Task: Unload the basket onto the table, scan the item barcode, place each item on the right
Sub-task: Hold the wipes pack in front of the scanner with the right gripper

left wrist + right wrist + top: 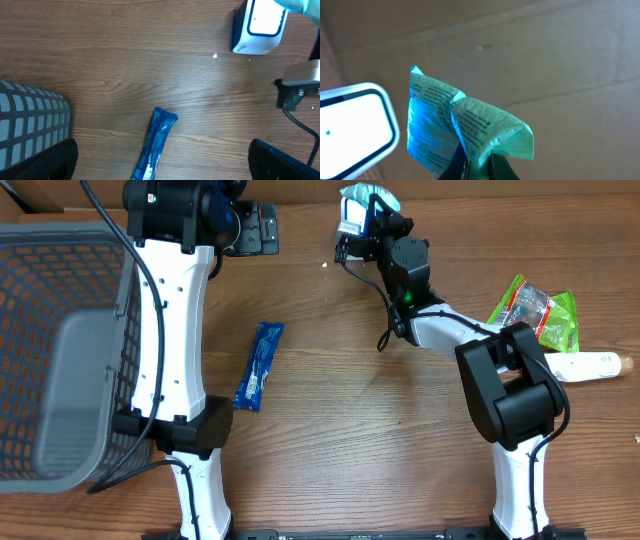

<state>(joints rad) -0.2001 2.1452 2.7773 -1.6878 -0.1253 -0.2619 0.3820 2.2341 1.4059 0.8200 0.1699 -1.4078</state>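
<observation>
The crumpled teal packet (465,130) may show the scanner (355,125) a creased barcode, or slip, as only its lower edge is pinched (a thin hold). The right pincer (472,167) is clenched on it just beside the scanner; the left pincer (250,228) gapes wide, empty.

Print on the green packet (470,127) is too fine for me to read, and my right claw (475,167) is mostly cut off below. The scanner (355,125) runs off the left edge, and in my left wrist view the blue wrapper (156,145) runs off the bottom.
</observation>
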